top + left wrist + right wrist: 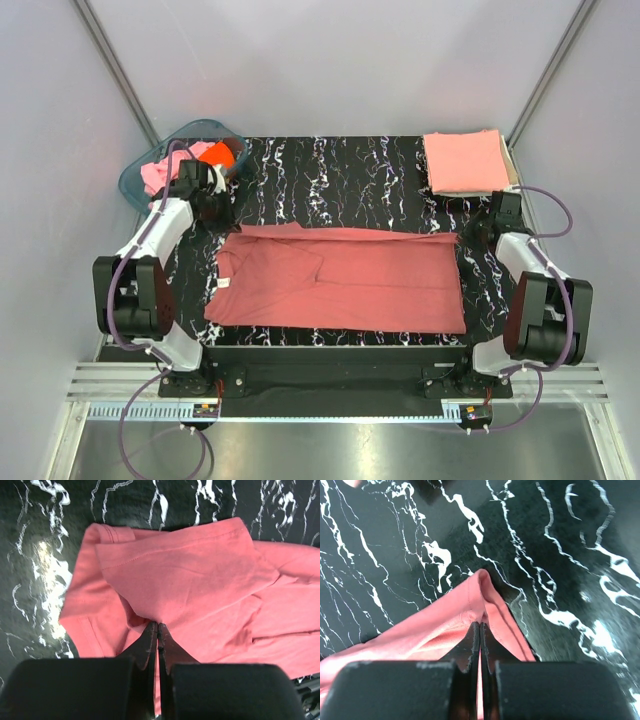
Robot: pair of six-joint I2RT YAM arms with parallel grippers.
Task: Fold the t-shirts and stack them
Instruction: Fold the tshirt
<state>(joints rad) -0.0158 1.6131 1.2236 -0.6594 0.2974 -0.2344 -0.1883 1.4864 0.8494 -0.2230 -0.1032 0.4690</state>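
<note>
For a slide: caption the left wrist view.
Left gripper pinching a fold of the brick-red t-shirt on the black marbled table.

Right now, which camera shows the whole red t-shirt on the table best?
Top external: the red t-shirt lies fully in frame. Left wrist shows only the part near the left gripper; right wrist only a pinched corner at the right gripper.

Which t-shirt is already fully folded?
The salmon-pink t-shirt at the far right corner; the brick-red t-shirt is still being folded, the others bunched in the tub.
</note>
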